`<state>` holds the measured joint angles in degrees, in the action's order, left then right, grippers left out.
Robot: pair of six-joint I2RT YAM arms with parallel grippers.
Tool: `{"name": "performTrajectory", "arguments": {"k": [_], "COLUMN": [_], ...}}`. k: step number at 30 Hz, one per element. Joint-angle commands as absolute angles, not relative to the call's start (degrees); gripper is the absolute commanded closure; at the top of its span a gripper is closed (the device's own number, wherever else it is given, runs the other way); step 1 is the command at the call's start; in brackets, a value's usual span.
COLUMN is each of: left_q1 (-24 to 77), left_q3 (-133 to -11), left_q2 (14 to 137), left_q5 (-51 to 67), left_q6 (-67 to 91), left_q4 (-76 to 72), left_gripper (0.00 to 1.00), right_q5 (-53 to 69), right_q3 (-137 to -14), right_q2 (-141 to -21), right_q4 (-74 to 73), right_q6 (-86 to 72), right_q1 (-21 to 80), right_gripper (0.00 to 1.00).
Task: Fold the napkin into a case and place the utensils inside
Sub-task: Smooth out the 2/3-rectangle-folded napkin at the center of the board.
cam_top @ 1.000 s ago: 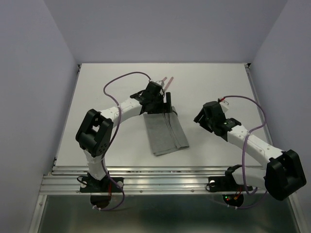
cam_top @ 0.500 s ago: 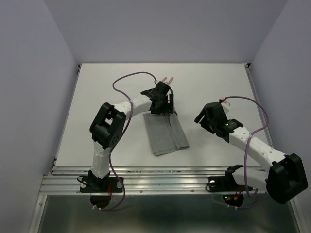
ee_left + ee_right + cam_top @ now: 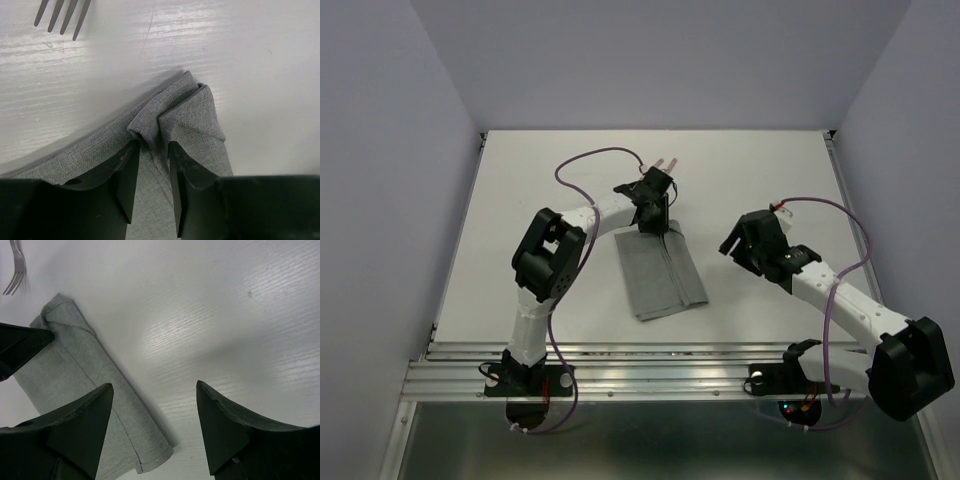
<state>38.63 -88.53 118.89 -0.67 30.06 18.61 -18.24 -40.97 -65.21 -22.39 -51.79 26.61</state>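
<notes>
Jaws of the left gripper [image 3: 152, 146] have closed in on a raised ridge of cloth at the far end of the napkin [image 3: 660, 275], one finger on each side of the pleat and still closing on it; jaws of the right gripper [image 3: 153, 386] stand spread wide with nothing between them, hanging over bare table [image 3: 520, 200] just to the right of the cloth. We see the napkin lying folded into a broad rectangle near the middle of the table, running from the near right to the far left, with its far corner bunched up where the left fingers meet it. We judge the pinch is being taken at that far end because that is where the top layer must be lifted to make an opening. The utensils [image 3: 665, 162] lie just beyond that end, pink handles pointing away, and the tines of the fork [image 3: 62, 17] show close to the cloth in the left wrist view, handy for sliding in. We take the right gripper to be waiting open so it can take hold of the cloth. Compared with a second ago, the left jaws were wide apart and have since narrowed onto the fold; the left elbow has swung in towards the middle; the napkin, the utensils and the right arm have hardly shifted.
</notes>
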Motion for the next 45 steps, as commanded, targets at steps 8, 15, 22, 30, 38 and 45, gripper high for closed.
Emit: {"name": "performTrajectory", "arguments": {"k": [8, 15, 22, 30, 38, 45], "left_q1": [38.4, 37.9, 36.8, 35.8, 33.8, 33.1], "left_q3": [-89.6, -89.2, -87.2, -84.4, -84.4, -83.2], "left_q2": [118.4, 118.2, 116.8, 115.2, 115.2, 115.1], "left_q5": [2.2, 4.4, 7.3, 8.5, 13.5, 14.3], "left_q6": [28.4, 25.1, 25.3, 25.1, 21.7, 22.1], "left_q4": [16.3, 15.6, 14.2, 13.0, 12.6, 12.2], "left_gripper": [0.78, 1.0, 1.0, 1.0, 1.0, 1.0], "right_q5": [2.4, 12.1, 17.2, 18.5, 18.0, 14.0], "right_q3": [-45.9, -43.0, -39.5, -38.3, -37.2, -38.1], "right_q2": [-74.4, -78.2, -80.7, -84.5, -86.4, -87.5], "right_q4": [-19.2, -15.7, -11.0, -8.8, -7.6, -12.4], "right_q6": [-39.8, -38.1, -38.3, -39.2, -40.3, -40.5], "right_q1": [26.8, 26.8, 26.8, 26.8, 26.8, 26.8], "right_gripper": [0.27, 0.27, 0.28, 0.32, 0.38, 0.37]}}
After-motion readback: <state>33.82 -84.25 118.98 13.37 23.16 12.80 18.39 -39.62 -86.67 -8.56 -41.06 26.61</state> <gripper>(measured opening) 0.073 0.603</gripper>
